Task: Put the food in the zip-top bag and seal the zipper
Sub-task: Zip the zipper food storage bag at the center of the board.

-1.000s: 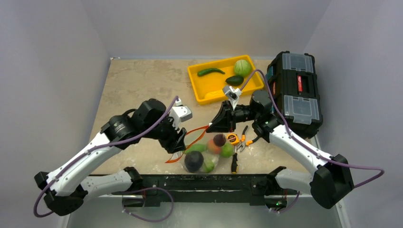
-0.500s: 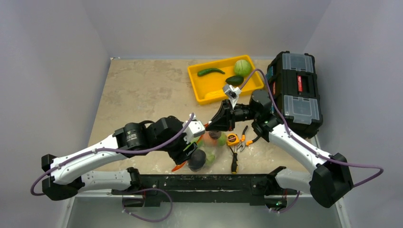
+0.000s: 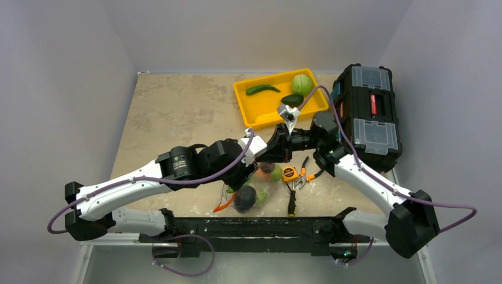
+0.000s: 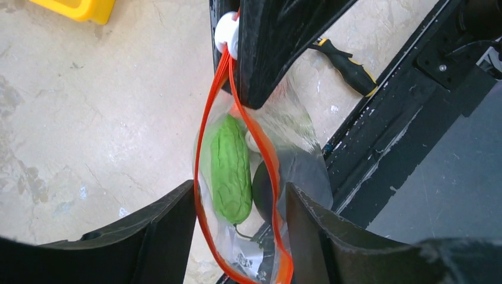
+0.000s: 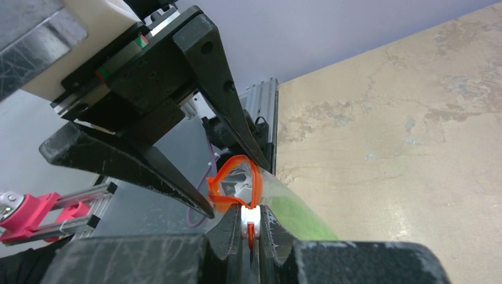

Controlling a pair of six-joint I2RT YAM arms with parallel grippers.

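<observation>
The zip-top bag (image 3: pixel 257 188) lies near the front edge, holding a dark eggplant (image 3: pixel 244 198), a green piece (image 4: pixel 224 168) and orange pieces. Its orange-red zipper (image 4: pixel 204 160) gapes in a loop. My left gripper (image 4: pixel 241 188) is open, one finger on each side of the bag's mouth; it also shows in the top view (image 3: pixel 245 171). My right gripper (image 5: pixel 251 212) is shut on the white slider (image 5: pixel 251 220) at the zipper's end. In the top view the right gripper (image 3: pixel 273 155) is just behind the bag. The zipper loop (image 5: pixel 237 177) stands between my two grippers.
A yellow tray (image 3: pixel 254 112) at the back holds a green chili (image 3: pixel 262 89), a round green piece (image 3: pixel 302 84) and a dark piece (image 3: pixel 292 99). A black toolbox (image 3: pixel 367 112) stands right. A tape measure (image 3: pixel 289 173) and pliers (image 3: pixel 293 201) lie right of the bag.
My left arm has swung right, and its open fingers now straddle the bag's mouth. The bag has bunched up and shifted slightly. My right gripper has stayed on the slider.
</observation>
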